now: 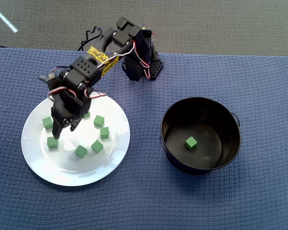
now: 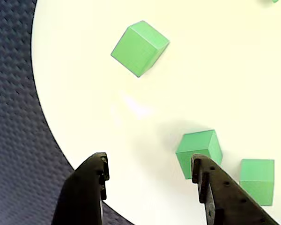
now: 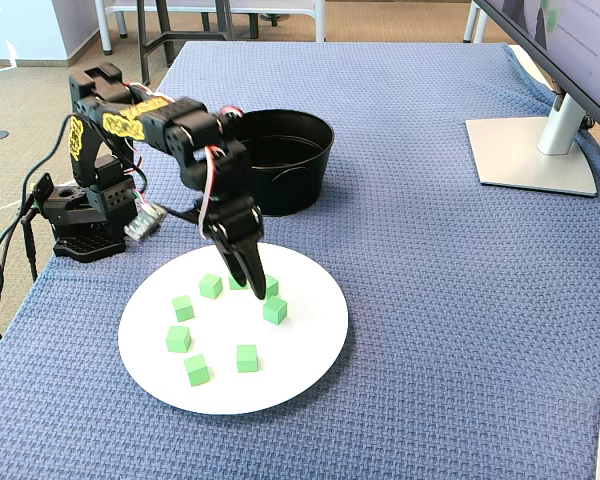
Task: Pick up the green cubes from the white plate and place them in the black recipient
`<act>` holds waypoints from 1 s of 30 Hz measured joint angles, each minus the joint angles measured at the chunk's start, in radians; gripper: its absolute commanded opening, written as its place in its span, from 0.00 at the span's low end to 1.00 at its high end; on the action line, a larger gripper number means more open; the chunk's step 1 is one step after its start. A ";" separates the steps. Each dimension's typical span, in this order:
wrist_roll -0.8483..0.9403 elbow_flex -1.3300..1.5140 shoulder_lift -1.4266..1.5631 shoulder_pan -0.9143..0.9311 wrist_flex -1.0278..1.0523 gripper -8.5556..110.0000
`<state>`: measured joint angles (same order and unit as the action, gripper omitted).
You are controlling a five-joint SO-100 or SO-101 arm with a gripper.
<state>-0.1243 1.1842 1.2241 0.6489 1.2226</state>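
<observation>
The white plate point(image 1: 72, 167) point(image 3: 280, 375) holds several green cubes, such as one at its left point(image 1: 52, 142) and one near its middle point(image 1: 97, 146). One more green cube point(image 1: 191, 143) lies on the floor of the black recipient point(image 1: 173, 124) point(image 3: 280, 185). My gripper point(image 1: 62, 132) point(image 3: 255, 290) hangs low over the left part of the plate. In the wrist view the gripper point(image 2: 150, 161) is open with mostly bare plate point(image 2: 225, 70) between its fingers. A cube point(image 2: 199, 147) sits at the right finger's tip, partly in the gap, another point(image 2: 139, 47) lies ahead, and a third point(image 2: 257, 180) is further right.
A blue woven cloth point(image 1: 144, 201) covers the table. The arm's base point(image 3: 80, 225) stands at the cloth's edge, behind the plate in the fixed view. A monitor stand point(image 3: 530, 150) rests at the far right of that view.
</observation>
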 measured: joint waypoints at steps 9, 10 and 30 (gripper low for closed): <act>0.183 -0.058 -0.133 -0.005 0.006 0.20; 0.195 -0.066 -0.150 -0.008 0.009 0.20; 0.256 -0.167 -0.310 -0.094 0.020 0.20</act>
<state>0.1319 1.0170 0.9143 0.5553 1.2425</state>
